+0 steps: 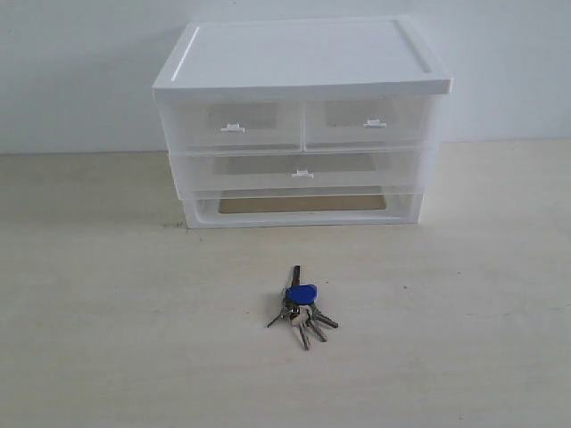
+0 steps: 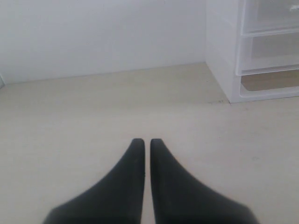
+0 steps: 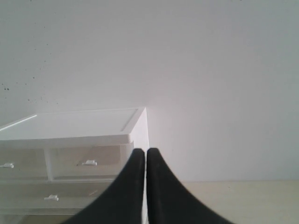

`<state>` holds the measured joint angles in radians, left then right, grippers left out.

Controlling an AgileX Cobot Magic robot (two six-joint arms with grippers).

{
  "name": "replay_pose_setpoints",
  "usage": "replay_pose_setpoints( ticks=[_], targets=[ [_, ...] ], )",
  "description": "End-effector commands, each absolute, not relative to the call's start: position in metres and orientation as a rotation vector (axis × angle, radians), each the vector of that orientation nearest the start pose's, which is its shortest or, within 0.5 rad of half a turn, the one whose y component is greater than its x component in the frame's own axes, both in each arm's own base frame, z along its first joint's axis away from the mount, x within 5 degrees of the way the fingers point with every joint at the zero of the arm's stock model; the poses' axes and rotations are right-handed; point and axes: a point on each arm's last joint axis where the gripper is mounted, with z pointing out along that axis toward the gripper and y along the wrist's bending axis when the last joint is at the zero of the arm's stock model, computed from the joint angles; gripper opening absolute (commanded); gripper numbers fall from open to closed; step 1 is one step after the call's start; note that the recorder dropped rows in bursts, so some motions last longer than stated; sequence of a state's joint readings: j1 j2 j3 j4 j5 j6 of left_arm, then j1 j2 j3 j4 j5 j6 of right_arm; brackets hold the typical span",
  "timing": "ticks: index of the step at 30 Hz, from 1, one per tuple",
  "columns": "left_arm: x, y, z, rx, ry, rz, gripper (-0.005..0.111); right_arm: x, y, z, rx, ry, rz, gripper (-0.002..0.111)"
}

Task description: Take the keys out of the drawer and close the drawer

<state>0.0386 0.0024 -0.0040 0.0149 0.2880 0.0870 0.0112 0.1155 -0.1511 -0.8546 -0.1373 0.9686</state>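
The keys [image 1: 301, 306], a silver bunch with one blue plastic head, lie on the table in front of the drawer unit. The wide translucent drawer [image 1: 302, 168] with its small white tab handle sits pushed flush into the unit; it also shows in the wrist views, the drawer [image 2: 268, 50] and the drawer [image 3: 60, 196]. Neither arm appears in the exterior view. My left gripper [image 2: 144, 141] is shut over bare tabletop, holding nothing. My right gripper [image 3: 143, 150] is shut and empty, raised beside the unit's corner.
The white unit [image 1: 299, 53] stands at the back of the light wooden table [image 1: 107, 339] against a white wall. Two half-width drawers [image 1: 233, 122] [image 1: 370, 120] sit on top and a handleless slot [image 1: 303, 203] at the bottom.
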Motion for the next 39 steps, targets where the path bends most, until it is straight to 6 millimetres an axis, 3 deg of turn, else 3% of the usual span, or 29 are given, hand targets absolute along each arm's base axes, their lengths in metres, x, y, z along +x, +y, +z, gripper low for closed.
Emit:
replay_pose_setpoints(
  ticks=[1,8,13,17,18,24,33,39],
  targets=[
    [0.055,0.002,0.187,0.059,1.772,0.108,0.004,0.058,0.010,0.265,-0.019,1.361,0.172,0.000],
    [0.055,0.002,0.187,0.059,1.772,0.108,0.004,0.058,0.010,0.265,-0.019,1.361,0.172,0.000],
    [0.055,0.002,0.187,0.059,1.772,0.108,0.004,0.059,0.009,0.264,0.143,1.343,0.357,0.000],
    [0.055,0.002,0.187,0.059,1.772,0.108,0.004,0.060,0.011,0.239,0.136,1.237,0.418,0.000],
    [0.055,0.002,0.187,0.059,1.772,0.108,0.004,0.059,0.011,0.243,0.123,1.188,0.416,0.000],
    [0.055,0.002,0.187,0.059,1.772,0.108,0.004,0.059,0.007,0.242,0.069,1.199,0.258,0.000],
    [0.055,0.002,0.187,0.059,1.772,0.108,0.004,0.057,0.001,0.219,-0.096,1.422,-0.080,0.000],
    [0.055,0.002,0.187,0.059,1.772,0.108,0.004,0.056,0.000,0.208,-0.108,1.541,-0.109,0.000]
  ],
)
